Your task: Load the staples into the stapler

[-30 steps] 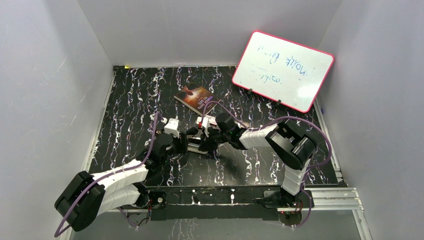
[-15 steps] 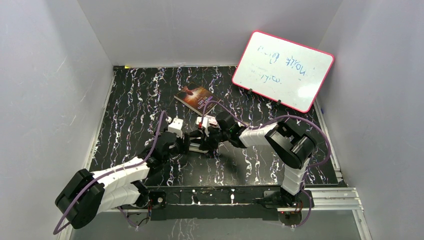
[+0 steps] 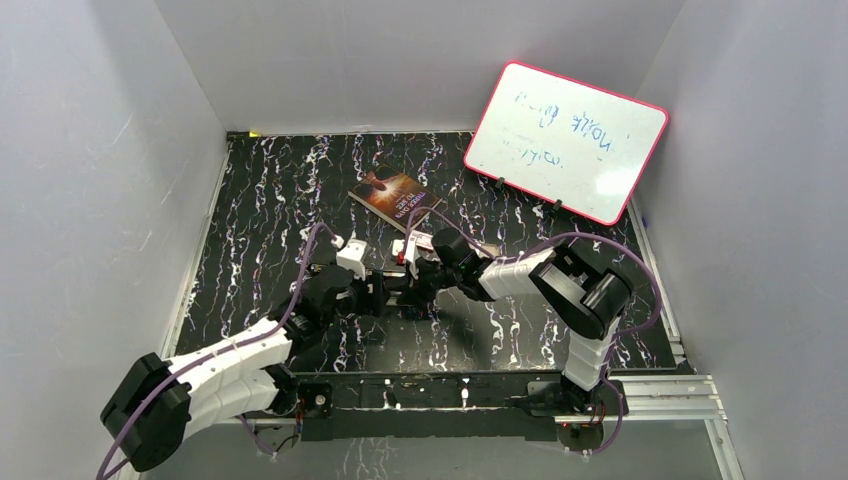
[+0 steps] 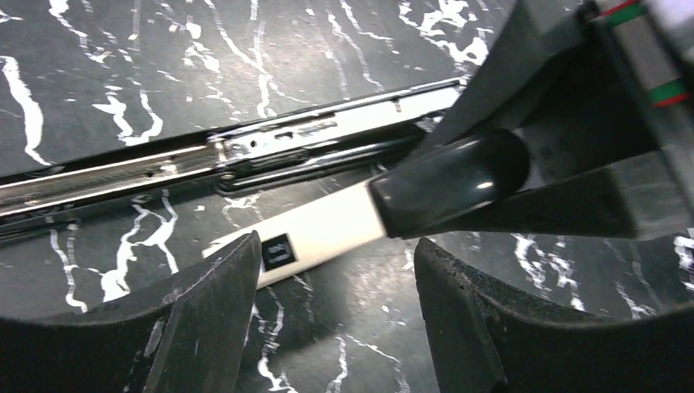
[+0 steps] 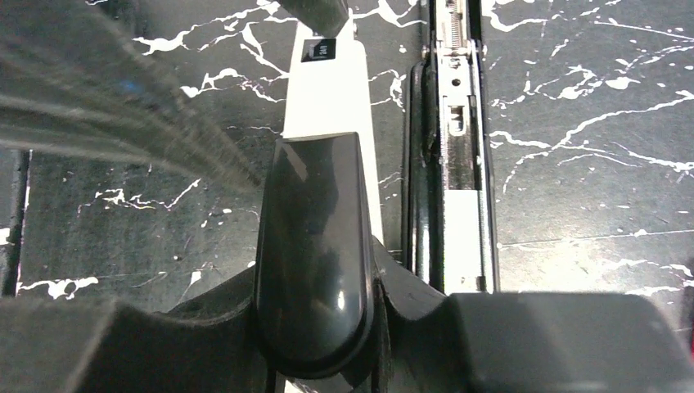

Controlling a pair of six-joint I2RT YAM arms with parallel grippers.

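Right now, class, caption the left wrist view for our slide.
Opened stapler on the black marbled table, silver magazine bared, seen past the open left gripper.

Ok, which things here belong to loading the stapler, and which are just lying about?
For the job:
- stapler, opened out
- its metal magazine
- staples: none clearly visible

Lying about:
- book
- whiteboard
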